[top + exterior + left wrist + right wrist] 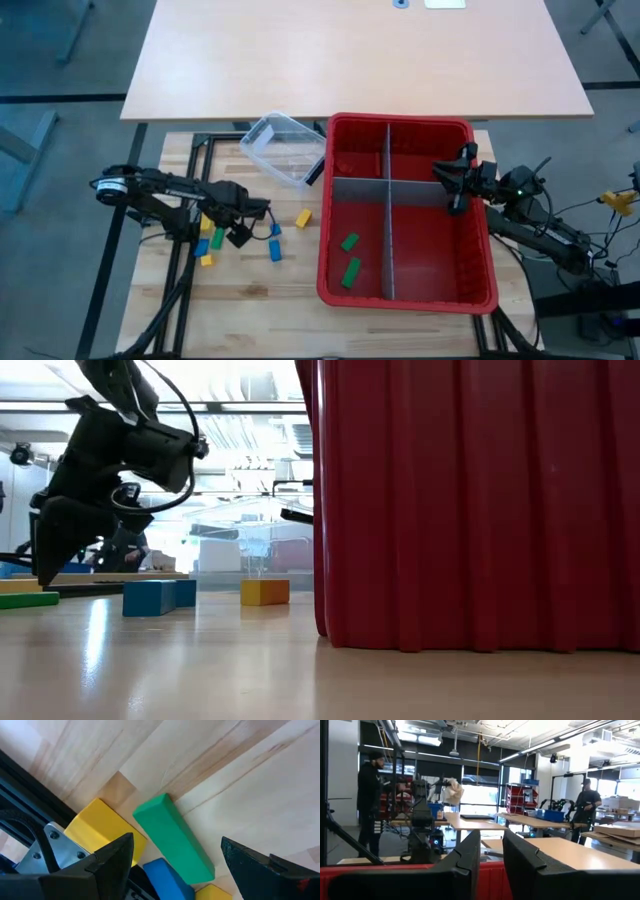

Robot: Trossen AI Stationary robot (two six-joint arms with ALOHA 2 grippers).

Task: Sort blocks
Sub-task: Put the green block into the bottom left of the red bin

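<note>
two dark, jointed arms with black cables looped along their links. the left hand (pixel 175 865) has matte black wedge-shaped fingers (pixel 112 862) beside a grey metal bracket with screws. the right hand (pixel 491 865) has flat black fingers.

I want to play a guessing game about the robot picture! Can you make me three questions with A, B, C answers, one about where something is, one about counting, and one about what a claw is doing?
1. Where are the two green blocks?
A. In the red bin
B. In the clear tub
C. On the big tan table

2. How many sections do the grey dividers make in the red bin?
A. Two
B. Four
C. Six

3. What is the left claw doing?
A. Gripping a red block
B. Open over a green block
C. Reaching into the red bin

Answers:
1. A: both green blocks lie in the bin's near left section.
2. B: the dividers cross, making four.
3. B: its fingers stand apart on either side of the green block on the table.
</note>
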